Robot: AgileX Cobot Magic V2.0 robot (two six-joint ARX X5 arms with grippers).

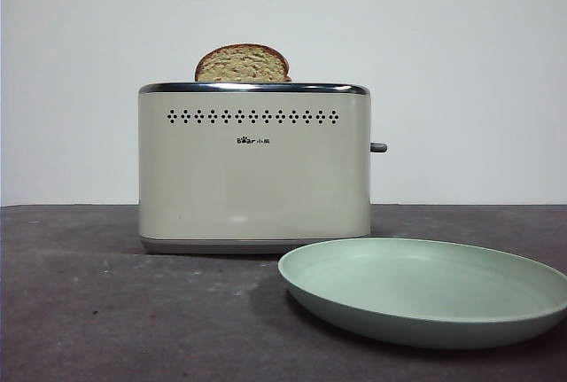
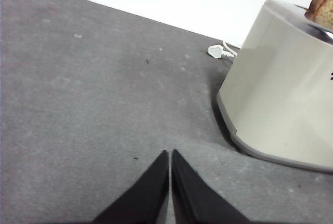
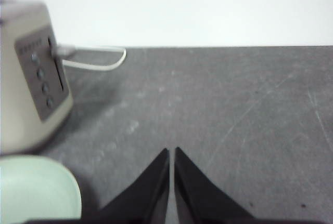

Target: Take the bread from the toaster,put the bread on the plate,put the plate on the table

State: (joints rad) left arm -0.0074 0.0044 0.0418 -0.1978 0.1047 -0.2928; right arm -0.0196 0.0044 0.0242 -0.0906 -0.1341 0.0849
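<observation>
You have everything still to do: the bread (image 1: pixel 242 64) sits in the toaster (image 1: pixel 254 169), only its domed top showing above the chrome rim, and the plate (image 1: pixel 425 292) lies bare on the worktop (image 1: pixel 106 311), just near and right of the toaster. Your left pincer (image 2: pixel 170 154) and right pincer (image 3: pixel 171 151) both wait over bare worktop, tips pressed together and pinching nothing, each well apart from the bread. Lifting the slice out, setting it on the plate and placing the plate all remain.
</observation>
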